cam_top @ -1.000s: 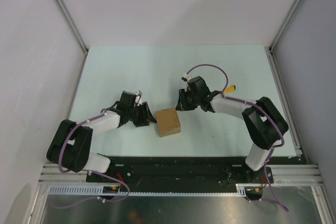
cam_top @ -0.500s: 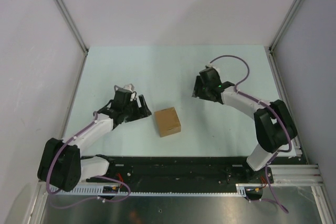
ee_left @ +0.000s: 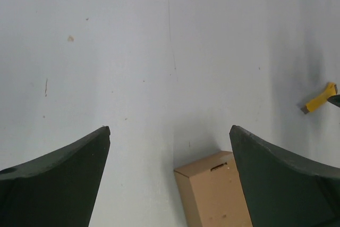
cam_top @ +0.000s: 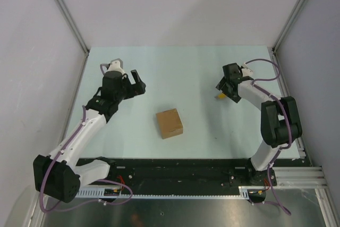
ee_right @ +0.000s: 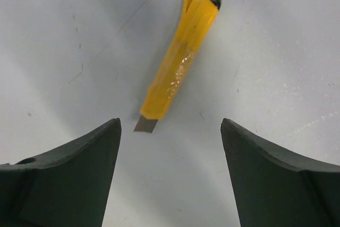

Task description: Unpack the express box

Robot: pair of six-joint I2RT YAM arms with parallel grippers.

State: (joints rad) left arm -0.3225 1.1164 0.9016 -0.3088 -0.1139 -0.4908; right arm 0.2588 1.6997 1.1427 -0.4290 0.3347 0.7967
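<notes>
The express box (cam_top: 169, 123), a small brown carton with its lid shut, stands alone on the pale table near the front middle. In the left wrist view the express box (ee_left: 212, 190) shows low down, a tuck slot near its top edge. My left gripper (cam_top: 137, 82) hovers open to the box's back left, apart from it; the left gripper (ee_left: 170, 129) holds nothing. My right gripper (cam_top: 223, 91) is open far to the box's right; in the right wrist view the right gripper (ee_right: 170, 122) holds nothing.
A yellow cutter knife (ee_right: 180, 62) lies flat on the table just ahead of my right jaws, its blade tip out towards them; the cutter (cam_top: 219, 97) peeks from under that gripper. White walls and metal posts (cam_top: 66, 11) enclose the table.
Both arms drew away from the box: the left swung to the back left, the right out to the right over the cutter. Both grippers opened wider.
</notes>
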